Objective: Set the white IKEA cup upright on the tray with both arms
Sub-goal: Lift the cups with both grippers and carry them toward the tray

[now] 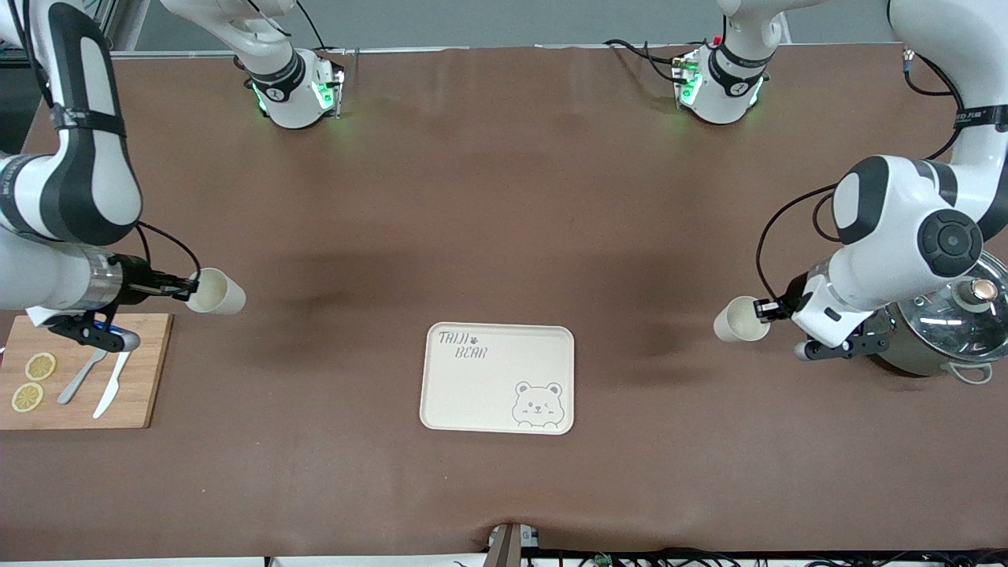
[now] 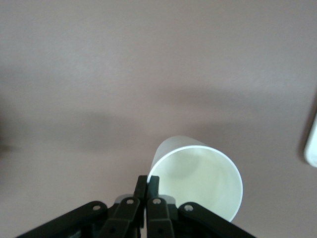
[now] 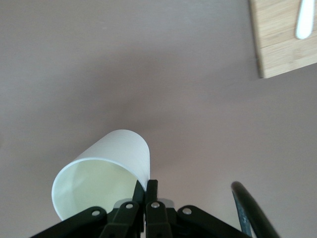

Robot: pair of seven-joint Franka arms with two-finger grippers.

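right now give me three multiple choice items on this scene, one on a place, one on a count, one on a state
1. Where is the tray?
A. under the wooden cutting board
B. on the table between the two cups, nearer the front camera
C. in the pot

2. How many lemon slices lie on the cutting board?
A. two
B. four
C. none

3. What is the left end effector doing?
A. hanging open
B. shut on the rim of a white cup
C. gripping the pot lid

Answers:
1 B, it lies on bare cloth lower in the front view.
2 A, two slices show.
3 B, the left wrist view shows its fingers pinching the rim; the right end effector likewise holds the other cup.
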